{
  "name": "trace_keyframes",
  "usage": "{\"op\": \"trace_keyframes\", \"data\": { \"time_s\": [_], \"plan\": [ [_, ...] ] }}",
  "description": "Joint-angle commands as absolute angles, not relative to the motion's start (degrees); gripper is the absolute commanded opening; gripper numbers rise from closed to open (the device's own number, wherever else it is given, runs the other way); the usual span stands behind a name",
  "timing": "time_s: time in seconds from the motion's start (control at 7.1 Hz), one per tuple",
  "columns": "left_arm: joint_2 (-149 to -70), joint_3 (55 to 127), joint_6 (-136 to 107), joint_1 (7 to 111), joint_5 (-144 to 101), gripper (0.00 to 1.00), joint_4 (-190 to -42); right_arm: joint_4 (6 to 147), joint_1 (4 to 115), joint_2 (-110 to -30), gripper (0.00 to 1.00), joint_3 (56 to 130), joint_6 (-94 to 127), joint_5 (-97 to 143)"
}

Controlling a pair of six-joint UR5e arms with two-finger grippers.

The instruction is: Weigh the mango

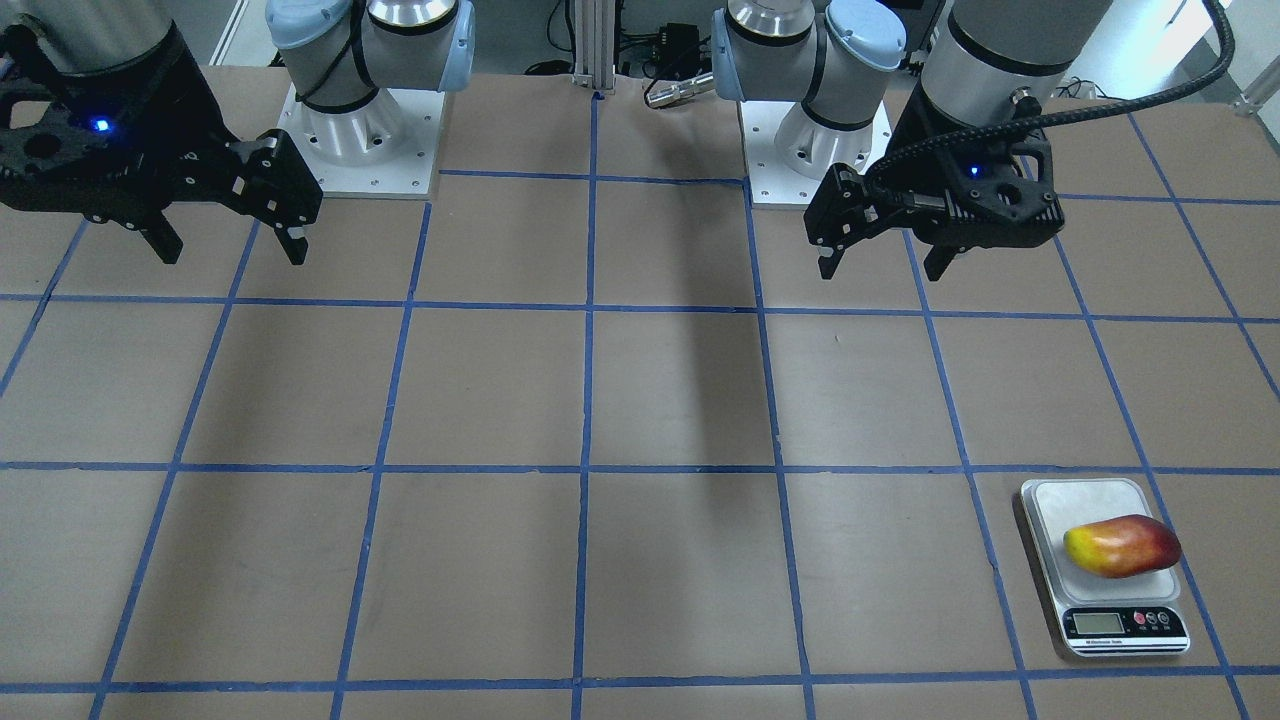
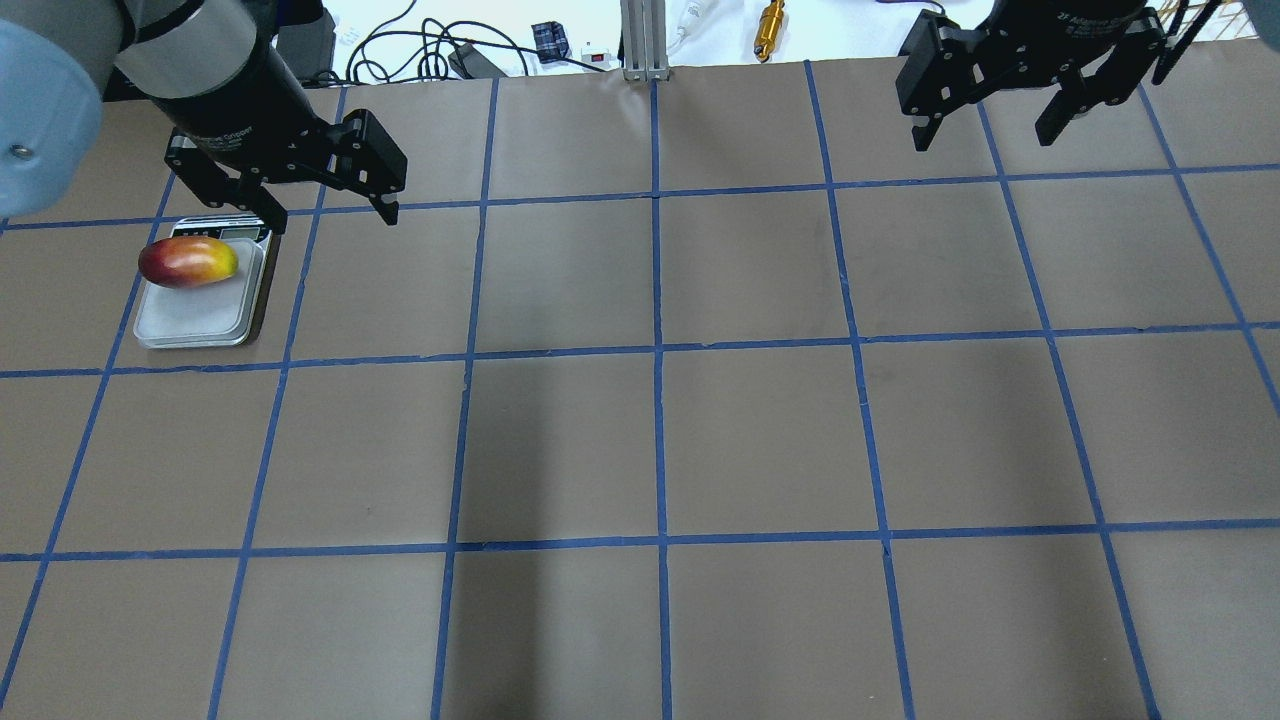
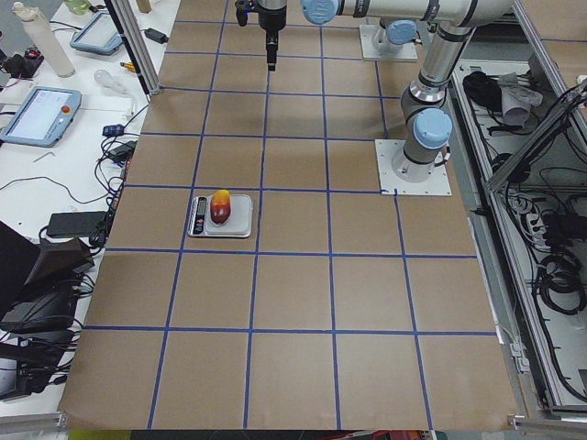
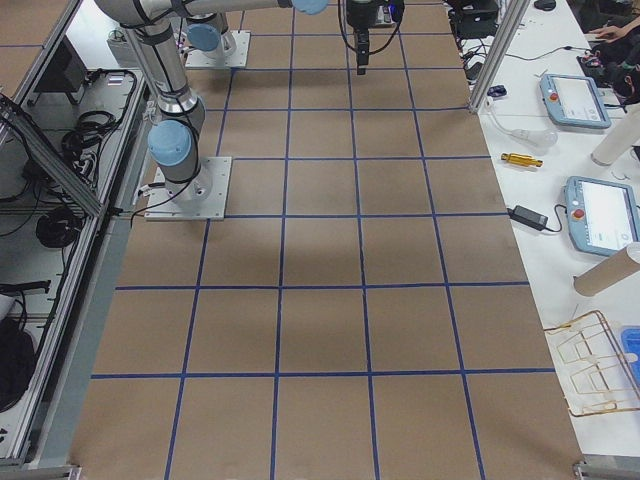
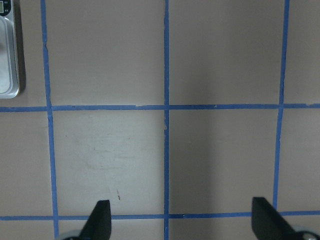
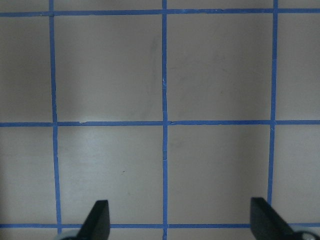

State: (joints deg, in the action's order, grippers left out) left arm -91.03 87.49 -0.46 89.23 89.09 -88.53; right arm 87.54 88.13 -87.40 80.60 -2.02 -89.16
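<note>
The mango (image 1: 1122, 546), yellow at one end and red at the other, lies on its side on the platform of a small silver digital scale (image 1: 1075, 505) at the table's far left (image 2: 188, 261). It also shows in the exterior left view (image 3: 220, 207). My left gripper (image 2: 330, 215) is open and empty, raised above the table just right of the scale (image 2: 200, 315). In the left wrist view only the scale's edge (image 5: 7, 60) shows past the open left gripper (image 5: 182, 220). My right gripper (image 2: 982, 135) is open and empty, high over the far right (image 6: 180, 220).
The brown table is marked with a grid of blue tape (image 2: 657, 350). An aluminium post (image 2: 640, 40), cables and a gold tool (image 2: 771, 15) lie beyond the far edge. The two arm bases (image 1: 360, 130) (image 1: 815, 140) stand at the robot's side.
</note>
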Motion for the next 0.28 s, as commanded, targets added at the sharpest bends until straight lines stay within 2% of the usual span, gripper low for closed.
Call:
{"op": "trace_keyframes", "data": {
  "time_s": [0.0, 0.14],
  "plan": [
    [-91.23, 87.45, -0.35, 89.30, 89.91, 1.00, -87.71, 87.54, 88.15, -87.36, 1.00, 80.60, -2.02, -89.12],
    [-91.23, 87.36, -0.26, 89.30, 89.91, 1.00, -87.71, 87.54, 88.15, -87.45, 1.00, 80.60, -2.02, -89.12]
  ]
}}
